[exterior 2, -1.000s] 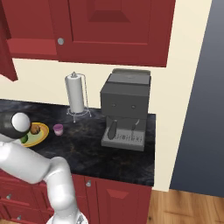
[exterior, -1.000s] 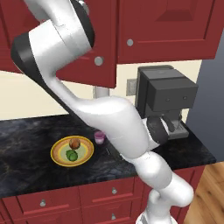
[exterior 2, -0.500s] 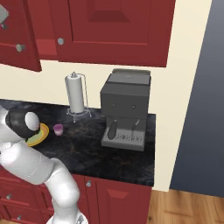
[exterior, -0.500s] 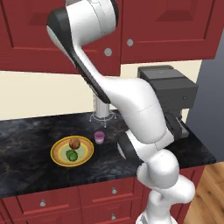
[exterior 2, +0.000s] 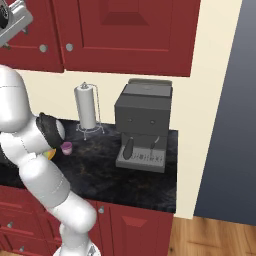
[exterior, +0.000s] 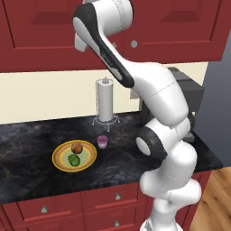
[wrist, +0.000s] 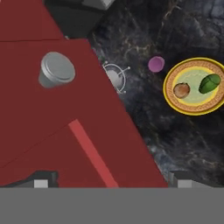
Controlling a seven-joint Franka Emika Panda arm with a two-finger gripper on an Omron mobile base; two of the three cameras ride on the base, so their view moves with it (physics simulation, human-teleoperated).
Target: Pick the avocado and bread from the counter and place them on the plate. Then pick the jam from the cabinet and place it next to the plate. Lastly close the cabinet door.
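The plate lies on the black counter with the brown bread and the green avocado on it. The pink jam stands on the counter just right of the plate. High up at the red cabinet, my gripper is open and holds nothing. Its fingertips are against the door face left of the round knob. In the right base view the gripper is at the top left, and the door looks flush with its neighbour. Plate, bread, avocado and jam lie far below.
A white paper-towel roll stands at the back of the counter behind the jam. A dark coffee machine sits at the right end. Red drawers run under the counter. The counter ends at a wall to the right.
The cabinet door has swung from standing open to level with the other door. My arm has risen and moved with it. Plate, food and jam have stayed put.
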